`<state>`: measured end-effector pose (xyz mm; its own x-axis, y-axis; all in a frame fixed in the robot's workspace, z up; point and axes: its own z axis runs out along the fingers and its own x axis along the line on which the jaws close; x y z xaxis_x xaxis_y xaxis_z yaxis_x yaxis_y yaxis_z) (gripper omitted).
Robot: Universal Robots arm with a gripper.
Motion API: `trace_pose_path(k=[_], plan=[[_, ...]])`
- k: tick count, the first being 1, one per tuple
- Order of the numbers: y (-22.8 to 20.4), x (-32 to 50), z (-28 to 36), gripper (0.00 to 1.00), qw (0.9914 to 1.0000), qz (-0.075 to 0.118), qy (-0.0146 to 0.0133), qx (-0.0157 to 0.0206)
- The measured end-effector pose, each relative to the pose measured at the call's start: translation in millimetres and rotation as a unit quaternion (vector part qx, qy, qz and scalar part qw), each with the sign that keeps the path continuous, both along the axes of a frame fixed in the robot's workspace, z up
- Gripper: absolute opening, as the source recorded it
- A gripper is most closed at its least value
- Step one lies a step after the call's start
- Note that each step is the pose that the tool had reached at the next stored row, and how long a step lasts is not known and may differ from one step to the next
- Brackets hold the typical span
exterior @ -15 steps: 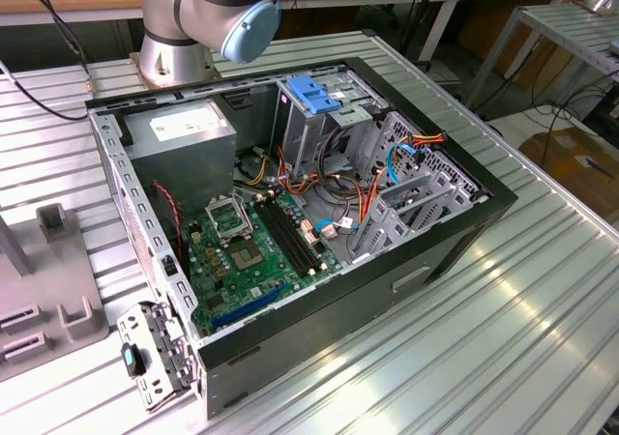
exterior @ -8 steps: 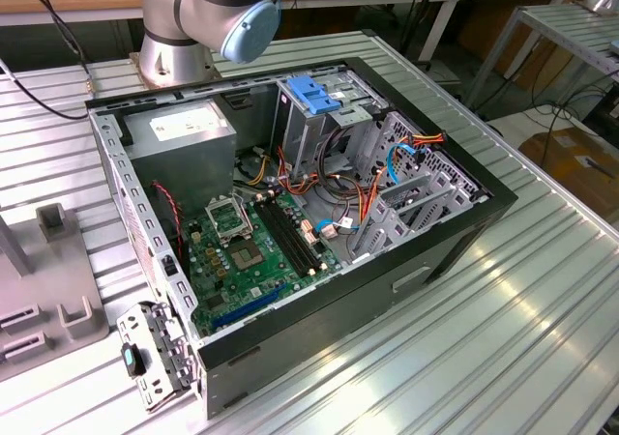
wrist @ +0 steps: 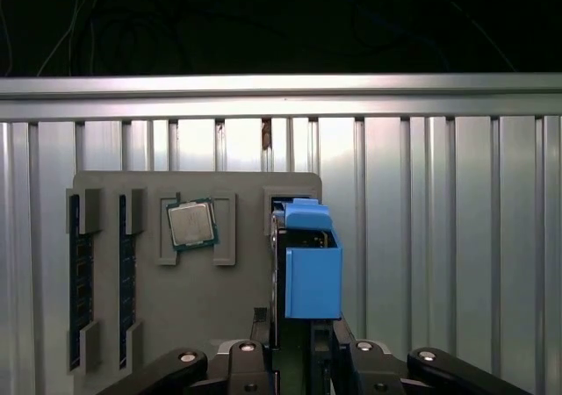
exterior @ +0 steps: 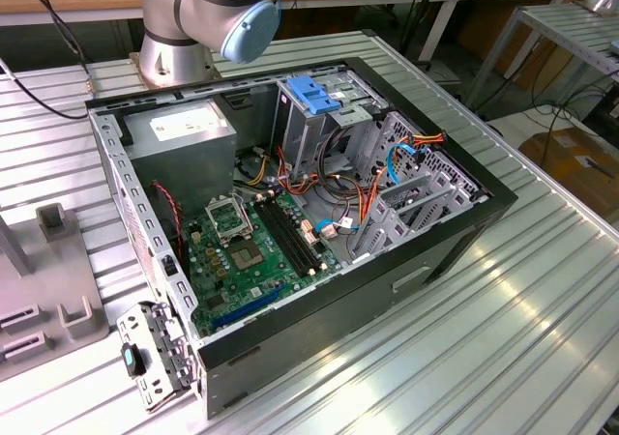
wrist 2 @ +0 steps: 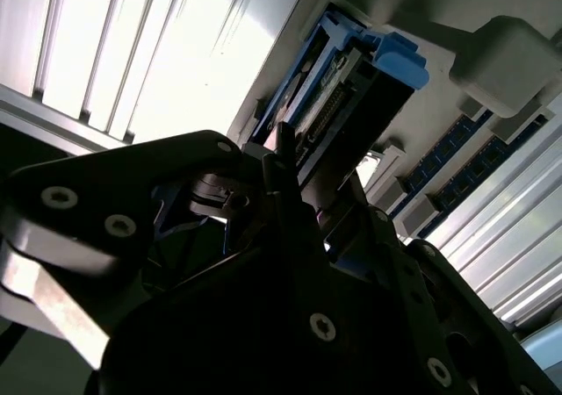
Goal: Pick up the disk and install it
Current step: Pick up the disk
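Pickup step: gripper (wrist: 303,335) straddles the disk (wrist: 312,276), upright in its grey holder (wrist: 202,303) — already clamped; lifting calls for a straight, square pull.

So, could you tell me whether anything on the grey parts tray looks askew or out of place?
Yes: in the first wrist view the processor chip lies slightly rotated in its pocket on the grey tray, its edges not parallel to the pocket's. The disk stands on edge in its slot; nothing else stands out.

Disk (wrist: 312,276) upright in tray (wrist: 193,312) slot, processor (wrist: 191,224) beside it
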<state>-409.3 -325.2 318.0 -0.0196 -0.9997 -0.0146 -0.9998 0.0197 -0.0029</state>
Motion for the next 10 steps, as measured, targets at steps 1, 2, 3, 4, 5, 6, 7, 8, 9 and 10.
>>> trace_pose_path(k=[1, 2, 3, 4, 5, 6, 7, 8, 9, 10], plan=[[0.0, 0.0, 0.1, 0.35, 1.0, 0.0, 0.0, 0.0], [0.0, 0.0, 0.1, 0.35, 1.0, 0.0, 0.0, 0.0], [0.0, 0.0, 0.1, 0.35, 1.0, 0.0, 0.0, 0.0], [0.0, 0.0, 0.1, 0.35, 1.0, 0.0, 0.0, 0.0], [0.0, 0.0, 0.1, 0.35, 1.0, 0.0, 0.0, 0.0], [0.0, 0.0, 0.1, 0.35, 1.0, 0.0, 0.0, 0.0], [0.0, 0.0, 0.1, 0.35, 1.0, 0.0, 0.0, 0.0], [0.0, 0.0, 0.1, 0.35, 1.0, 0.0, 0.0, 0.0], [0.0, 0.0, 0.2, 0.35, 1.0, 0.0, 0.0001, 0.0], [0.0, 0.0, 0.5, 0.35, 1.0, 0.0, 0.0001, 0.0]])
